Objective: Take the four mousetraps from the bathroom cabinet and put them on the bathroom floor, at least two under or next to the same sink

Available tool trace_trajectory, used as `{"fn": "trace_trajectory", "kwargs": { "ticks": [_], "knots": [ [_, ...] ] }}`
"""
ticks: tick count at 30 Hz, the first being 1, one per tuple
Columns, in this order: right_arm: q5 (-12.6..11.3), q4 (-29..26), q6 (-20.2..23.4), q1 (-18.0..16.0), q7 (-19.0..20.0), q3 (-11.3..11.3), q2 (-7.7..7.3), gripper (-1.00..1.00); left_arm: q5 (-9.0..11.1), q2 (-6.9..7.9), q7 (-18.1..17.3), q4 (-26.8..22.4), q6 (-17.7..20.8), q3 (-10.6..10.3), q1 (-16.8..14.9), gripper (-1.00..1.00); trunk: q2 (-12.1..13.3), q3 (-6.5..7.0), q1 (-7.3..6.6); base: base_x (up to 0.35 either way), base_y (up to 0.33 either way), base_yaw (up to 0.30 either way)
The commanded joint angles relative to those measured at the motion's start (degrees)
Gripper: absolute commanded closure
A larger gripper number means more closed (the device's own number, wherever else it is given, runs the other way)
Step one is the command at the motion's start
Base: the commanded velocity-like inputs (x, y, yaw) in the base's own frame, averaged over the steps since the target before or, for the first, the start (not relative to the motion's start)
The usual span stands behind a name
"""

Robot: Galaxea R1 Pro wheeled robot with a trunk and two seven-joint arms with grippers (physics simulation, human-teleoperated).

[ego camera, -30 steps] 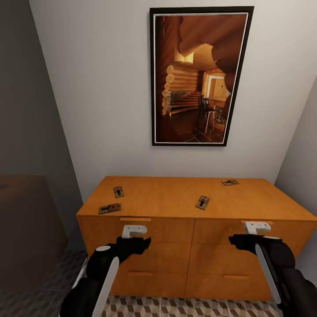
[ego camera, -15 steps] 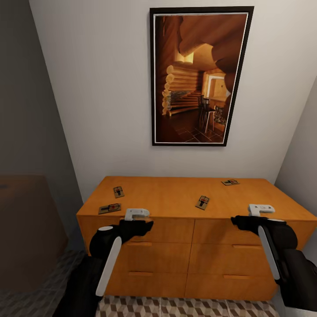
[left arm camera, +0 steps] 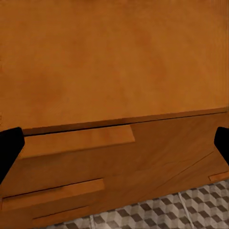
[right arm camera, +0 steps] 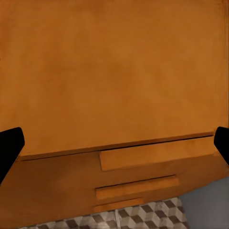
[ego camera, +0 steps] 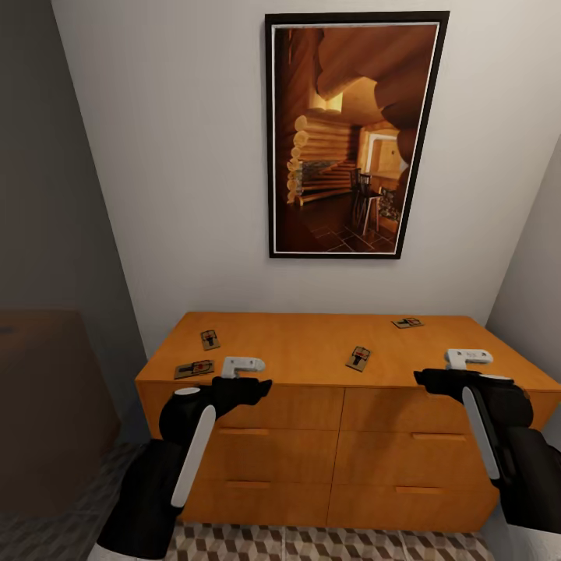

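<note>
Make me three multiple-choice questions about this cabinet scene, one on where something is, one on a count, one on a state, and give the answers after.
1. Where are the mousetraps?
A. on the cabinet top
B. on the floor
C. inside a drawer

2. How many mousetraps show?
A. two
B. four
C. six

3. The left gripper is:
A. shut on a mousetrap
B. open, holding nothing
C. pulling a handle

Answers: 1 A, they lie on the cabinet top. 2 B, mousetraps at. 3 B, the left gripper has its fingertips wide apart at the wrist picture's edges, nothing between.
</note>
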Motion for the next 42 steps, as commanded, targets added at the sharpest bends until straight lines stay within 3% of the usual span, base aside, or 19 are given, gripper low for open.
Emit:
{"fn": "trace_trajectory", "kwargs": {
  "ticks": [1,13,28,33,38,40,42],
  "knots": [
    [0.03,-0.05,0.25,-0.34,0.07,0.0,-0.07,-1.0,0.25,-0.02,0.0,-0.05,0.27,0.04,-0.2,-1.0,-0.04,-0.07,0.0,0.0,0.0,0.0],
    [0.02,-0.03,0.25,-4.41,0.08,0.01,-0.17,-1.0,0.24,-0.02,0.05,-0.02,0.35,-0.01,-3.54,-1.0,-0.04,-0.07,0.0,0.0,0.0,0.0],
    [0.04,0.34,0.25,-9.58,-0.45,0.41,0.31,-1.0,0.39,-0.02,0.14,1.24,3.12,0.12,-11.0,-1.0,-0.04,-0.07,0.0,0.0,0.0,0.0],
    [-0.04,1.15,0.25,-11.61,-0.65,0.64,0.72,-1.0,0.37,0.26,0.38,3.68,3.78,0.48,-13.93,-1.0,-0.04,-0.07,0.0,0.0,0.0,0.0],
    [-0.06,3.21,0.25,-13.41,-0.86,0.74,2.02,-1.0,0.06,0.73,0.53,6.17,4.05,1.26,-15.89,-1.0,-0.04,-0.07,0.0,0.0,0.0,0.0],
    [0.0,7.69,0.25,-15.62,-1.4,0.79,4.44,-1.0,-0.28,1.72,0.31,7.3,4.37,2.81,-16.97,-1.0,-0.04,-0.07,0.0,0.0,0.0,0.0],
    [0.12,9.68,0.25,-16.27,-1.61,0.8,5.33,-1.0,-0.32,2.33,0.25,7.45,4.56,3.21,-17.16,-1.0,-0.04,-0.07,0.0,0.0,0.0,0.0]
  ]
}}
